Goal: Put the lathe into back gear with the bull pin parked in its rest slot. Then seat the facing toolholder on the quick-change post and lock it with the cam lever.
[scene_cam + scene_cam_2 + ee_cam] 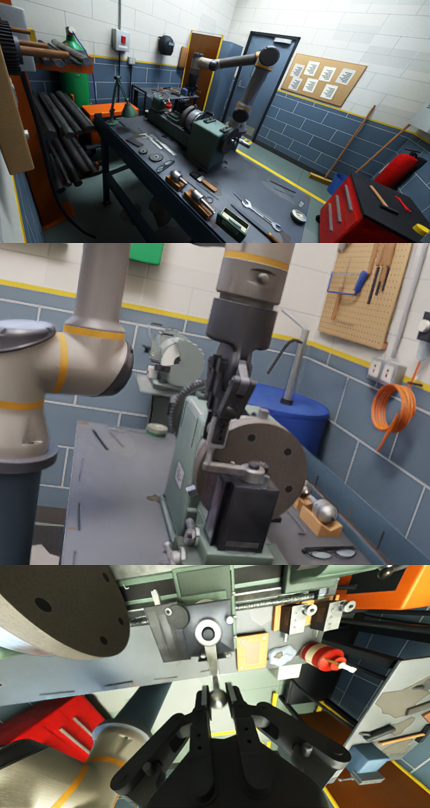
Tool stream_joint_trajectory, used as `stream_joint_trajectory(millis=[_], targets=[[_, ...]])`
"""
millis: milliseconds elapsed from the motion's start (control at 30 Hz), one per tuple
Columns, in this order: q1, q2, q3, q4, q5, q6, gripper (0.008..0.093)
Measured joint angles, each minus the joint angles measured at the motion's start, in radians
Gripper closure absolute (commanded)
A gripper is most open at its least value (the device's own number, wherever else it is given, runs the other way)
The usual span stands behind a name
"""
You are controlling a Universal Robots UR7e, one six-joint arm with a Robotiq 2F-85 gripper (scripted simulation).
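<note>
The cam lever is a flat silver arm ending in a steel ball knob, pivoting on a ring atop the quick-change post. My gripper has a finger on each side of that ball knob, closed on it, hanging just off the bench edge in front of the lathe's grey faceplate. A black toolholder block sits on the post under the lever. Two more toolholders stand on a wooden rack beyond. The green headstock stands to the side; I cannot make out the bull pin.
The large faceplate stands close beside the post. A red oil can and a rag lie on the bench near the rack. A red tool chest stands on the floor, and hand tools lie along the bench front.
</note>
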Motion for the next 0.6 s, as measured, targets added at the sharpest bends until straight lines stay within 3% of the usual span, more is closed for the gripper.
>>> stream_joint_trajectory(millis=[600], targets=[[0.000, -0.001, 0.001, 0.000, 0.000, 0.010, 0.0934]])
